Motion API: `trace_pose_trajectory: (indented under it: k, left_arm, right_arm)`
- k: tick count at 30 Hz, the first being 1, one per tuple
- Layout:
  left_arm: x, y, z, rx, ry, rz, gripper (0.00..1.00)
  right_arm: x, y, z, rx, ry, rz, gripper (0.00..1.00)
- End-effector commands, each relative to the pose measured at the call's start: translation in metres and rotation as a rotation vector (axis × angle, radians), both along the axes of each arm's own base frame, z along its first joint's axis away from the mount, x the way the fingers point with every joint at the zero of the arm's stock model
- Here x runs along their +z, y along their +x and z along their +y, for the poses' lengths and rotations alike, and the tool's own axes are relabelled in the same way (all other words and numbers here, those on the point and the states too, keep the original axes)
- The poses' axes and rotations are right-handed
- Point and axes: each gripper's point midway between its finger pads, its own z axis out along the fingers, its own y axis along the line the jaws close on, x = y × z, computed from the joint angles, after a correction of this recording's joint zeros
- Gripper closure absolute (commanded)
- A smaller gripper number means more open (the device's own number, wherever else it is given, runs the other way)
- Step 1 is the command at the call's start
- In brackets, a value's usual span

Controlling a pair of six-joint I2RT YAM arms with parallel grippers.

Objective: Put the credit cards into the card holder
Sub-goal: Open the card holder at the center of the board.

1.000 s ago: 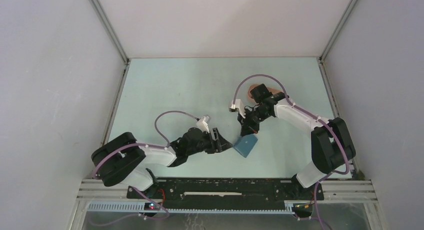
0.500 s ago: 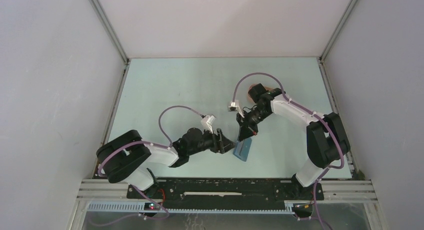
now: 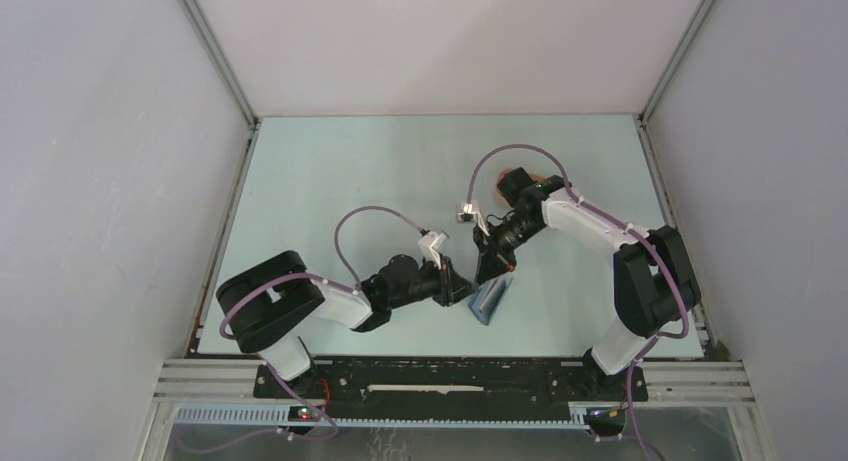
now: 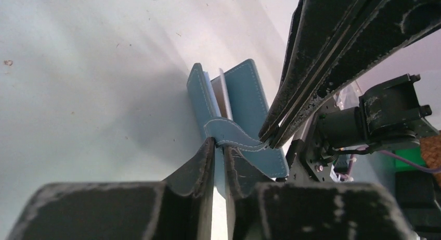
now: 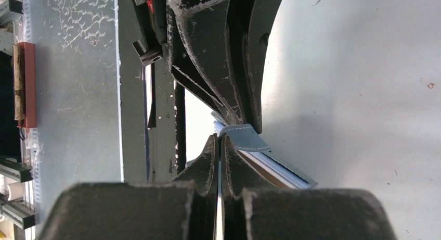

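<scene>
Left gripper [image 4: 217, 144] and right gripper [image 5: 218, 141] both pinch the holder [image 4: 244, 91] flap [image 4: 235, 136]; I anchor with left, peel right slowly, no dragging it across the table [image 3: 350, 181].

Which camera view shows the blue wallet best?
The left wrist view: the wallet sits mid-frame, its flaps spread and its stitching clear. The top view gives only a small blue patch. The right wrist view shows just its strap and layered edges.
</scene>
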Motion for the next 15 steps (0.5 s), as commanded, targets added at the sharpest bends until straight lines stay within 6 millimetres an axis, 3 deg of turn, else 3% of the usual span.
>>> trace_pose_trajectory:
  k: [1,3,6,9,10,11,15]
  left_arm:
    - [0.019,0.015,-0.008,0.036,-0.032,-0.055,0.92]
    - [0.020,0.016,-0.003,0.053,-0.025,-0.058,0.98]
    - [0.021,0.015,0.011,0.080,0.008,-0.087,1.00]
    - [0.021,0.010,0.022,0.075,0.054,-0.111,1.00]
    - [0.022,0.008,0.025,0.063,0.068,-0.122,1.00]
    - [0.022,0.006,0.027,0.051,0.083,-0.131,1.00]
    - [0.028,-0.004,0.032,-0.004,0.110,-0.163,1.00]
  right_arm:
    - [0.028,-0.001,0.007,0.021,0.078,-0.044,0.98]
    - [0.030,0.000,0.006,0.013,0.075,-0.056,0.88]
    - [0.039,0.004,0.000,-0.007,0.090,-0.087,0.68]
    - [0.053,0.007,-0.009,-0.025,0.117,-0.129,0.35]
    - [0.057,0.006,-0.012,-0.025,0.130,-0.145,0.08]
    - [0.061,0.006,-0.015,-0.025,0.143,-0.162,0.01]
    - [0.068,-0.007,-0.024,0.029,0.222,-0.257,0.00]
